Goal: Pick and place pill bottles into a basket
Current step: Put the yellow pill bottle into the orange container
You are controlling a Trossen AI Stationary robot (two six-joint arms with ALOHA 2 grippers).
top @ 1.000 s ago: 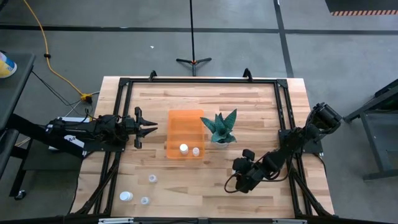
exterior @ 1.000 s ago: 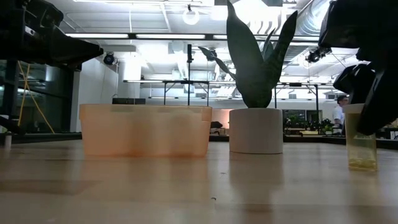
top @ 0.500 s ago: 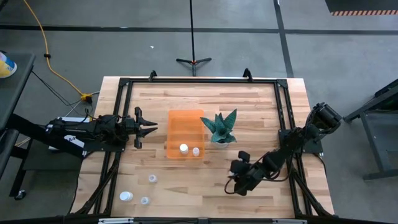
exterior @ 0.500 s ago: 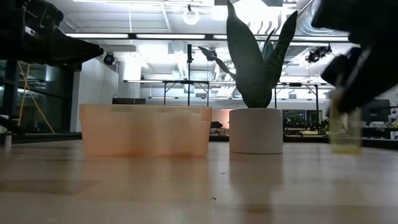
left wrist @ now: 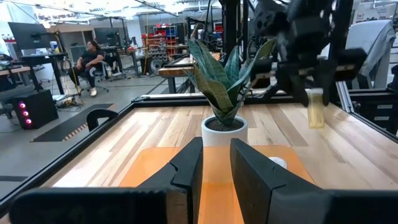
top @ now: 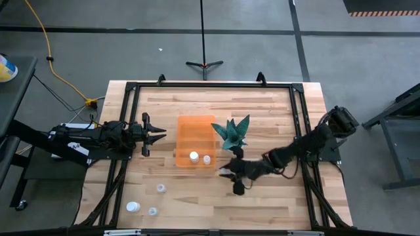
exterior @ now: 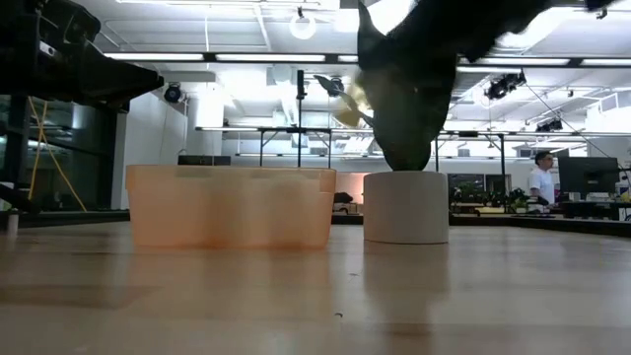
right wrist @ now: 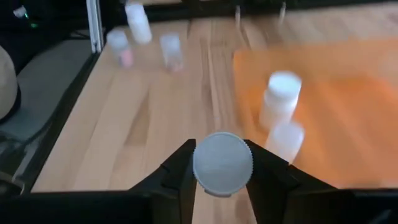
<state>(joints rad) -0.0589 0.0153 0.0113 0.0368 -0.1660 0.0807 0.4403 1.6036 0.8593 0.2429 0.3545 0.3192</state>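
Note:
My right gripper (top: 228, 174) is shut on a small pill bottle (right wrist: 222, 163) above the table, just right of the orange basket's (top: 195, 139) near right corner and in front of the plant. The bottle also shows in the left wrist view (left wrist: 315, 107). Two white-capped bottles (top: 193, 157) (top: 207, 159) stand in the basket's near end. Three more bottles (top: 161, 188) (top: 133, 206) (top: 152, 211) stand on the table at the near left. My left gripper (top: 157, 134) is open and empty, left of the basket. My right gripper pinches the bottle between its two fingers (right wrist: 180, 168), at the sides of its white cap (right wrist: 222, 163), which faces the wrist camera. The fingers come from the right, nearer level than straight down. The bottle's yellowish body (left wrist: 315, 112) hangs below them, clear of the table.
A spiky teal plant in a white pot (top: 231, 134) stands right of the basket, close behind my right gripper. A black frame (top: 210, 85) runs around the wooden table. A person (exterior: 538, 182) stands in the room far behind.
My right gripper has carried the bottle from the table's right part toward its left edge and up, to a spot beside the basket and in front of the plant. The bottle has risen well clear of the table.

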